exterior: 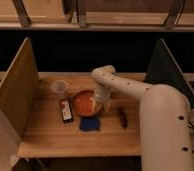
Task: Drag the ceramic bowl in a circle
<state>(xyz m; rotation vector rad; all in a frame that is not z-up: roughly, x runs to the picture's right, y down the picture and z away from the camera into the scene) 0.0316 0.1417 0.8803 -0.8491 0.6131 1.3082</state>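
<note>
The ceramic bowl [85,103] sits near the middle of the wooden worktop [50,136]. The arm reaches in from the right so that the pincer [101,104] is at the bowl's right rim; whether it is open, closed or clamped on that rim cannot be told from this view. Crowding looks like the main hazard. A clear cup [59,88] stands just beside the bowl at its upper left, and a dark flat packet [66,111] lies just beside its lower left edge. A blue object [90,123] lies just in front of the bowl, and a small dark item [123,117] lies a little to the right. A circle swept wide would likely push the bowl into one of these, and the light cup seems the easiest to tip or send skidding. The glossy rim is a second risk: if contact is only a press or a shallow hold, the bowl may slip free mid-arc or spin in place instead of travelling. Riding up onto the blue object could tilt it. A tight circle looks safest.
</note>
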